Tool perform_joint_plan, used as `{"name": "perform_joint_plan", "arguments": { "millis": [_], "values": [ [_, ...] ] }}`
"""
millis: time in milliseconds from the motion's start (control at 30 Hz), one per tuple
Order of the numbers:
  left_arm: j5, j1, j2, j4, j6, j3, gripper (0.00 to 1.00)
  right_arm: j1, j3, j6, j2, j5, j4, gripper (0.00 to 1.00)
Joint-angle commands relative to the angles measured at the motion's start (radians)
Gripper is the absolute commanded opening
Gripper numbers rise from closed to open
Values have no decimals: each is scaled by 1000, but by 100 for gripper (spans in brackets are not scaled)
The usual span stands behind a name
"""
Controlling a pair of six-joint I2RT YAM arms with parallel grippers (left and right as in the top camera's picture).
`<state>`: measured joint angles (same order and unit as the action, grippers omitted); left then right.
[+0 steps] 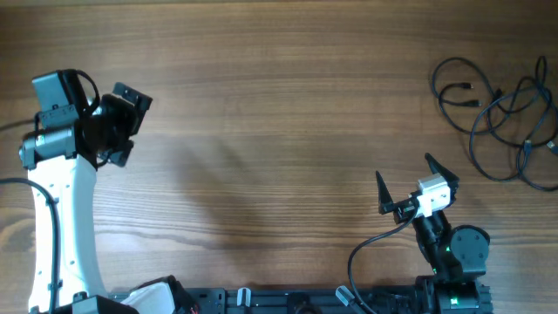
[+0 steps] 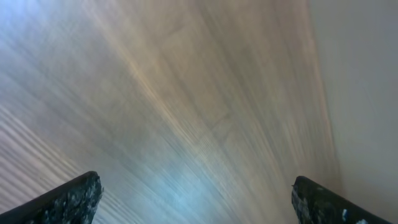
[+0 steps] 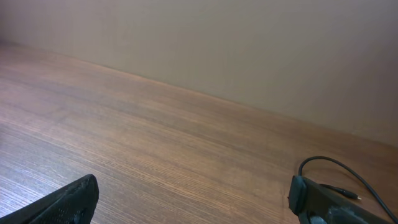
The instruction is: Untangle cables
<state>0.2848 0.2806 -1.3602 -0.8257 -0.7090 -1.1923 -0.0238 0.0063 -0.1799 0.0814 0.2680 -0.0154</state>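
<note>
Your left fingers [image 1: 131,96] are spread wide with nothing between them. Through the left wrist camera the two tips [image 2: 71,200] sit at opposite lower corners, and only the bare wooden worktop [image 1: 279,87] shows in the gap, blurred.

Your right fingers [image 1: 383,194] are also fully spread and hold nothing. The right wrist view shows one tip [image 3: 68,200] at each lower corner, with clear wood grain between them.

The cables [image 1: 499,112] lie as loose black loops on the worktop, ahead of your right fingers and off to their outer side. They are well apart from the tips and touch neither. From the right wrist camera, one thin loop with a small plug end [image 3: 333,167] curves just past the outer finger. Your left fingers are far from the cables, with your right fingers nearer to them.
</note>
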Motion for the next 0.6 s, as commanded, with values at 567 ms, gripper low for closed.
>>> {"name": "perform_joint_plan", "arguments": {
  "millis": [567],
  "values": [
    [-172, -246, 1173, 923, 523, 1077, 100, -6, 0, 15, 8, -14, -4, 100]
  ]
}}
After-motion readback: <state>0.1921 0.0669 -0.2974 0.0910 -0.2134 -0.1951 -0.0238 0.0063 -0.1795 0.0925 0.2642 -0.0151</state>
